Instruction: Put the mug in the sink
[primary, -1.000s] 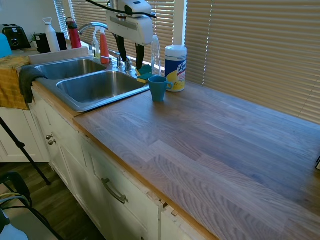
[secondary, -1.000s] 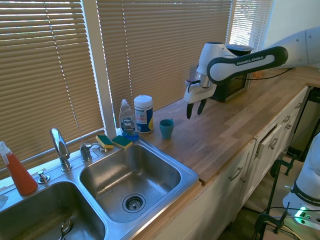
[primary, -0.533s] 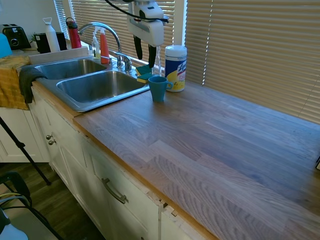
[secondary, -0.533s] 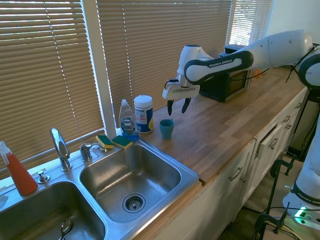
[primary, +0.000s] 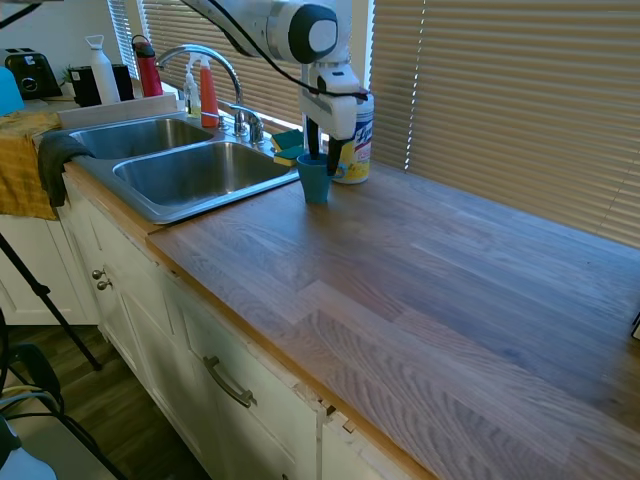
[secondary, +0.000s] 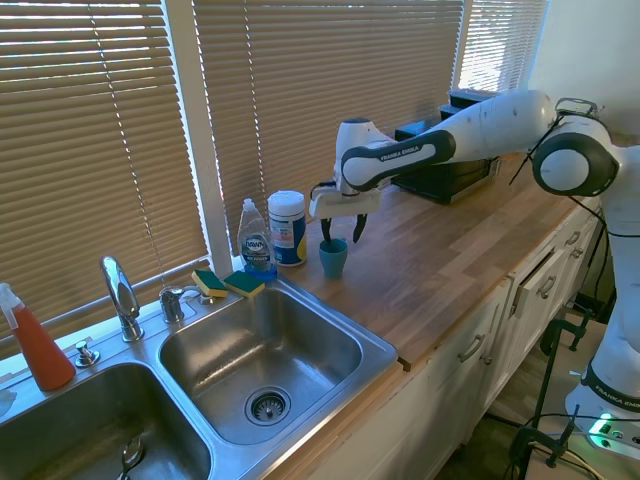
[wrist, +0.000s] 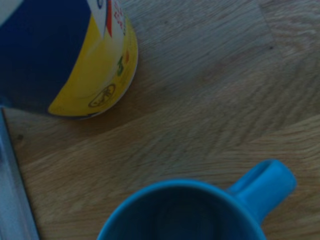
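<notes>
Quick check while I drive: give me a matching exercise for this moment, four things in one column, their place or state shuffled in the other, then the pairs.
Things:
1. mug
2. end effector
3. wipes canister
4. green-and-yellow sponges

Places or states:
A. on the sink rim, beside the dish soap bottle
B. open, fingers down on either side of the mug's rim
C. upright on the wooden counter, near the sink corner
D. against the blinds, behind the mug

Pairs: 1-C, 2-B, 3-D, 4-A

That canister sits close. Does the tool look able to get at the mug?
Probably yes: the open tool hangs right at the mug rim, and the canister stands apart behind it.
</notes>
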